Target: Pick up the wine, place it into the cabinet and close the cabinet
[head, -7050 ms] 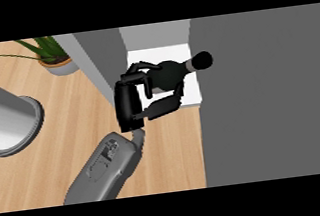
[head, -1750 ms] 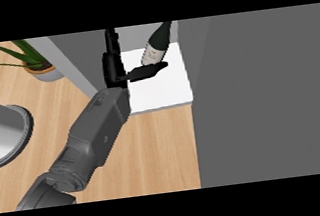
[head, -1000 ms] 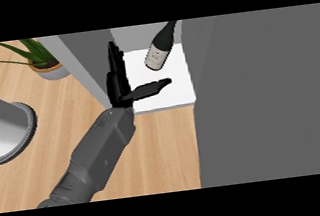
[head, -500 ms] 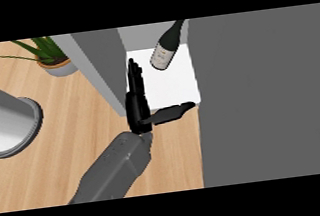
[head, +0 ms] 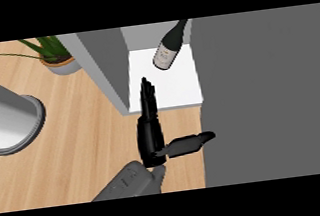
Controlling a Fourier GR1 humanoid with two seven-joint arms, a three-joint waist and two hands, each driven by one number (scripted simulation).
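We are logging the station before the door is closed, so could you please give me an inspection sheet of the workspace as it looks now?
Surface: wooden counter, white cabinet shelf beside it.
Job's things: wine bottle on the shelf inside the cabinet, held by no hand; grey cabinet door open.
Clutter: potted plant; grey cylinder on the counter.
Hands: one hand in view, open, fingers straight toward the shelf, thumb out; which arm cannot be told. Other hand not in view.
Cables: nothing seen.
Surroundings: grey cabinet body at right.
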